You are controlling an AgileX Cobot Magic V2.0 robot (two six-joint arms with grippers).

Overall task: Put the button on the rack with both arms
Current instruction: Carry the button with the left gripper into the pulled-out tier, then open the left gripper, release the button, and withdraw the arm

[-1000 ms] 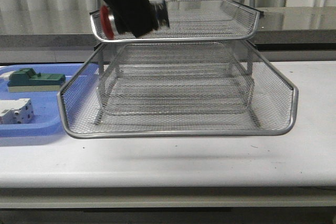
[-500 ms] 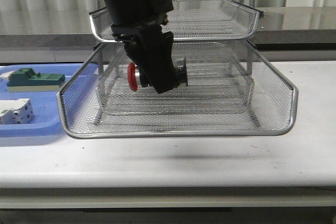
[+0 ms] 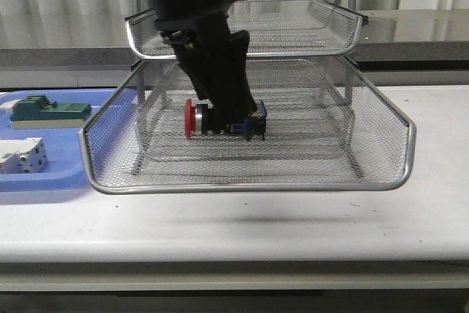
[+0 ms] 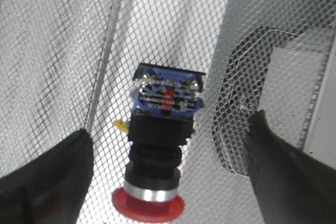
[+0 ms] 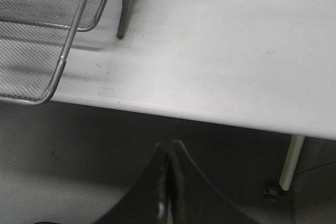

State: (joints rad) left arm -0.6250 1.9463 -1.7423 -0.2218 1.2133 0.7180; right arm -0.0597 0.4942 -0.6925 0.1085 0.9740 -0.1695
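The button (image 3: 220, 120) has a red cap, a silver collar and a black-and-blue body. It lies on its side on the mesh of a lower tier of the silver wire rack (image 3: 396, 144), cap toward the left. My left gripper (image 3: 233, 124) reaches down into that tier from above. In the left wrist view its black fingers (image 4: 47, 182) stand wide on both sides of the button (image 4: 157, 145), with mesh showing in each gap, so it is open. My right gripper (image 5: 169, 153) is shut on nothing, out past the table's front edge, near the rack's corner (image 5: 58, 66).
A flat blue tray (image 3: 44, 181) left of the rack holds a green block (image 3: 47, 110) and a white block (image 3: 22, 157). The rack's top tier (image 3: 322, 34) is behind the left arm. Beside a rack leg (image 5: 123, 19) is bare white table (image 5: 236, 51).
The left arm came down from beside the top tier into the lower tier with the button. The button, tilted half a second ago, now lies level on the mesh.
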